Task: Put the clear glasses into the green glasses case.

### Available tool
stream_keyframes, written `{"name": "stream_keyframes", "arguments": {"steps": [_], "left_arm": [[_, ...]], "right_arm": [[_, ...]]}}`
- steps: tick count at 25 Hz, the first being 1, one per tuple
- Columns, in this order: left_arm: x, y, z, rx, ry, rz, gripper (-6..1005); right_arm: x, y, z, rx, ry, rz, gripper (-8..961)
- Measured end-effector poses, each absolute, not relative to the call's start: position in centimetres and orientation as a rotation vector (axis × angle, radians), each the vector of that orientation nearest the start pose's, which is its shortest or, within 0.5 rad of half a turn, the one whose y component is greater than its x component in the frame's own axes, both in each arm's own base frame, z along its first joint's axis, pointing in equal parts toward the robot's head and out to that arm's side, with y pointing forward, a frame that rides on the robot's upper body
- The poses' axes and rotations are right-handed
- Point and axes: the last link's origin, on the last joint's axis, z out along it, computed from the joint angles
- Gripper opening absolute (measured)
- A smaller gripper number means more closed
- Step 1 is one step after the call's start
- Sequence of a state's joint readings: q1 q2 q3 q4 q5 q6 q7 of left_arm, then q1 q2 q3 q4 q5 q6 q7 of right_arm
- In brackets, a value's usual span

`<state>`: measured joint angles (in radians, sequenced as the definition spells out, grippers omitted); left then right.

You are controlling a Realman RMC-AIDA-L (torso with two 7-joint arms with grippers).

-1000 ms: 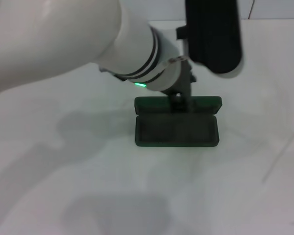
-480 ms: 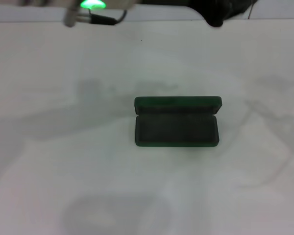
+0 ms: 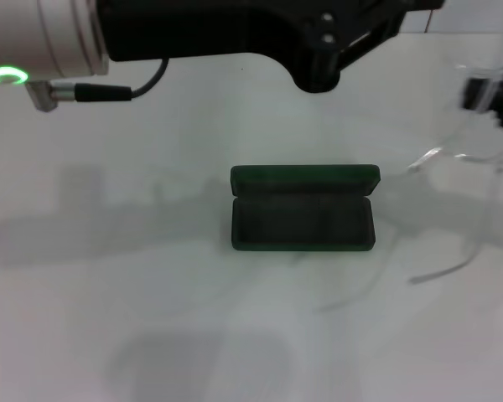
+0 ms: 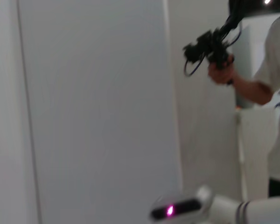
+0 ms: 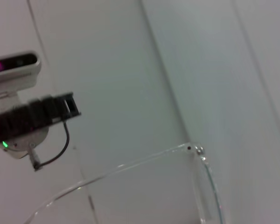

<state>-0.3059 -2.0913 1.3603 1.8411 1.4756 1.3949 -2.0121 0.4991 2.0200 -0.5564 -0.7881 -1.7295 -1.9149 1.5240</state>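
clear glasses [image 3: 461, 209] held aloft right of open green glasses case [image 3: 303, 209], light, slick, fragile; support at bridge. Right gripper [image 3: 496, 94] apparently grasping them; left claw state can't tell

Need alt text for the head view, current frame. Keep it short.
An open green glasses case sits mid-table on a white table, its lid up and its dark lining empty. The clear glasses are in the air at the right edge, temple arms hanging. The left arm reaches across the top of the frame, above and behind the case.
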Motion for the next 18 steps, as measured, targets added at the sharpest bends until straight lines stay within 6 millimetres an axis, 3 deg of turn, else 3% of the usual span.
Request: {"name": "stream_keyframes", "arguments": {"steps": [3,9,18], "left_arm": [[-3.4,26.7,7.2,-2.78,0.065,-1.136,35],[-4.1,26.9,6.7,-2.83,0.033,-1.221,35],[-5.8,28.5,5.4,-2.842,-0.041,-1.259,36]], "right_arm": [[21.6,32.7,6.3,-2.697,0.45,1.206,115],[18.5,35.0,2.7,-2.765,0.398,1.21,115],[14.4,35.6,0.9,-2.842,0.259,1.285,115]]}}
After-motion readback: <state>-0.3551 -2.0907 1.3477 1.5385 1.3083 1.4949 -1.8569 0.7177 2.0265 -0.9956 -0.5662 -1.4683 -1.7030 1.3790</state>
